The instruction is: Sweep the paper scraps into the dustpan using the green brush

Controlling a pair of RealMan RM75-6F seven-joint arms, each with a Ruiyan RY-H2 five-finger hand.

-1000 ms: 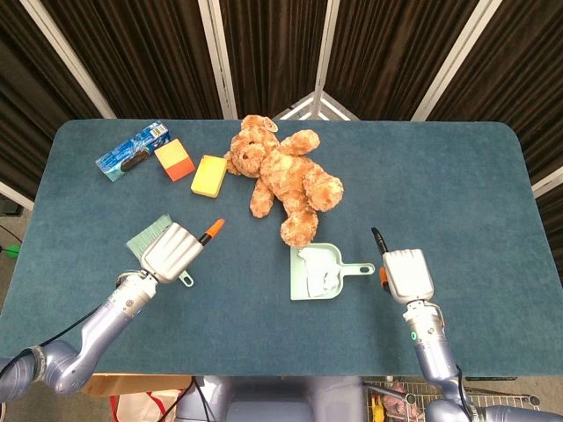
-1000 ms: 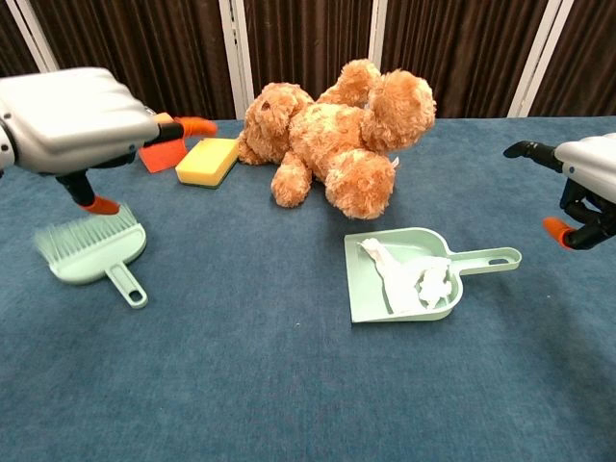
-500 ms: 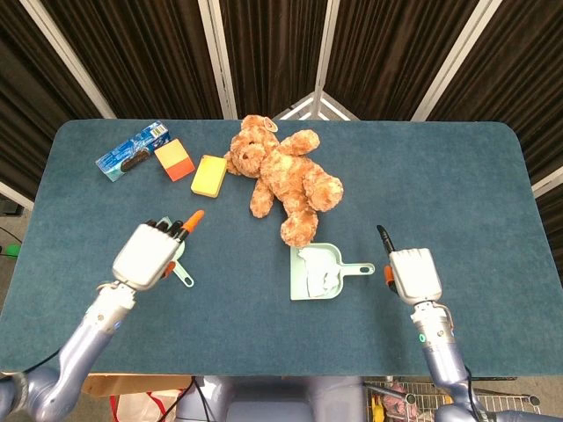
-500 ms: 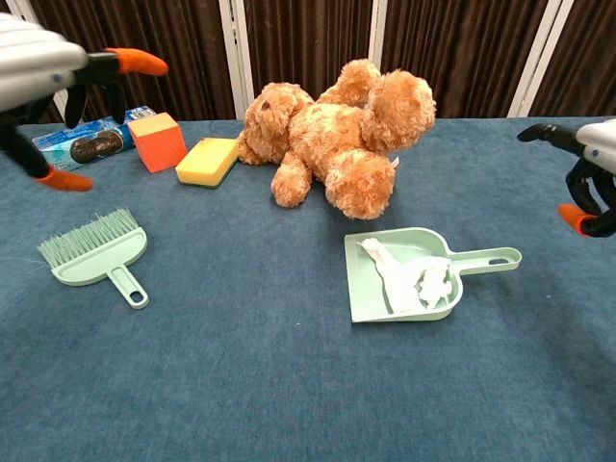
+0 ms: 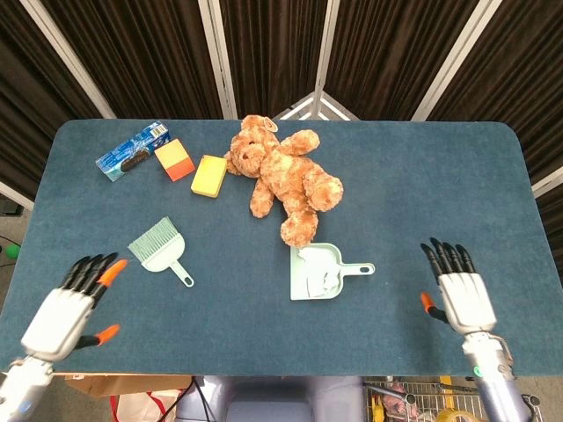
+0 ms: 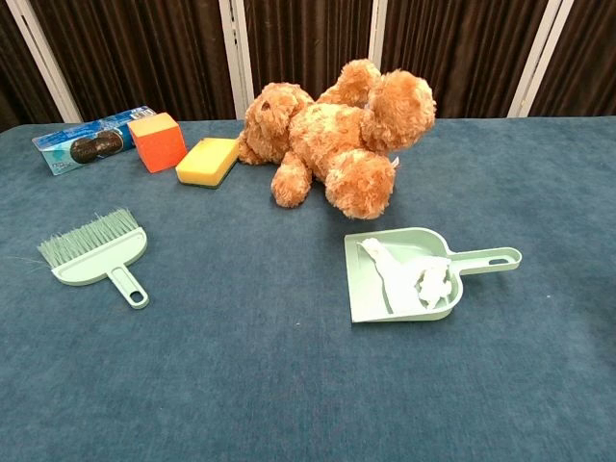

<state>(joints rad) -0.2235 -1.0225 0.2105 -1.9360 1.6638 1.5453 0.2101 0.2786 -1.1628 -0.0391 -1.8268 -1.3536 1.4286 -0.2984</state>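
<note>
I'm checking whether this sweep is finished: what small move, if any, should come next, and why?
Probably none beyond resting both arms. The white paper scraps lie inside the pale green plastic dustpan, the green brush lies alone on the blue table, and the left hand and right hand hang open near the table's front edge, holding nothing.

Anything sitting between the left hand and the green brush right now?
Nothing visible. Only bare blue table lies between the left hand and the green brush. The hand is open, near the table's front edge.
</note>
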